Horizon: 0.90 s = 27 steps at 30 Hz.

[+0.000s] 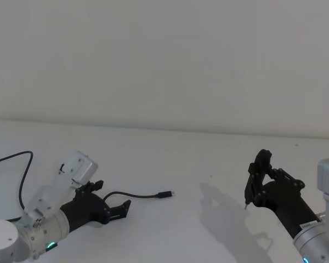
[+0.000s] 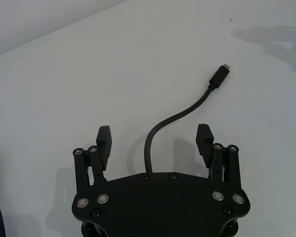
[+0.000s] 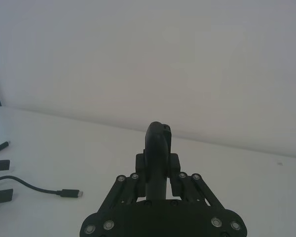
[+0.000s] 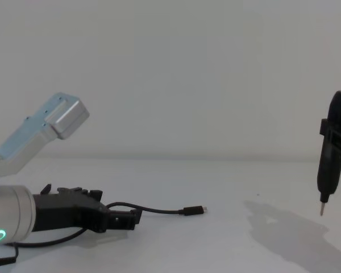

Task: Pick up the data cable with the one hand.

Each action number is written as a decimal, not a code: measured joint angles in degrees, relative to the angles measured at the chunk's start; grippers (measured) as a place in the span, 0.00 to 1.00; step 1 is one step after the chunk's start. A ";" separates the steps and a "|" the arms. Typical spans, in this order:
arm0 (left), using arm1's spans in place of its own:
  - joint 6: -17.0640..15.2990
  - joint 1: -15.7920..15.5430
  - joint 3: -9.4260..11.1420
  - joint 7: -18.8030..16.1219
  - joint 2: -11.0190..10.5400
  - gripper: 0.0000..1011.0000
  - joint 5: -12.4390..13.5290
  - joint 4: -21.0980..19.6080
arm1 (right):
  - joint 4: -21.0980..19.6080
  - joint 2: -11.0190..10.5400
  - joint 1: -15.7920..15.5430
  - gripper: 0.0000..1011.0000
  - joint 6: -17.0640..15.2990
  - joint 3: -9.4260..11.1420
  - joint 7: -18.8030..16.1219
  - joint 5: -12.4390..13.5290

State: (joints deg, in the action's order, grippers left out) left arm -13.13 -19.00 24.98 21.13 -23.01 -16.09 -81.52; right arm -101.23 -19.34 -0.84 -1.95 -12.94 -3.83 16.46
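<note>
- The white table (image 1: 208, 159) stretches from near to far.
- The left gripper (image 2: 154, 139) sits low on the near left, its fingers spread wide.
- The right gripper (image 3: 159, 168) is raised on the near right, fingers pinching a black pen-shaped tool (image 4: 325, 182) with its metal tip pointing down.
- The data cable (image 1: 137, 194) lies on the table left of centre, curving from between the left fingers rightward to its plug.

Left end effector (image 2: 154, 131) black, silver screws (image 2: 103, 198); silver wrist (image 1: 43, 226), green ring light (image 1: 51, 245).
</note>
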 joint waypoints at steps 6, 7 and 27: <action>-0.07 -0.07 -0.16 0.11 0.21 0.98 0.14 0.50 | 0.00 0.00 0.00 0.27 0.00 0.00 0.00 0.00; -0.08 -0.08 -0.17 0.13 0.23 0.96 0.16 0.55 | 0.00 0.00 0.00 0.27 0.00 0.00 0.00 0.00; -0.16 -0.18 -0.34 0.29 0.44 0.37 0.42 1.13 | 0.00 0.00 0.00 0.27 0.00 0.00 0.00 0.00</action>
State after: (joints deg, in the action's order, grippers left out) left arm -13.29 -19.18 24.63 21.42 -22.57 -15.67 -80.39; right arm -101.23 -19.33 -0.84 -1.95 -12.94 -3.83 16.46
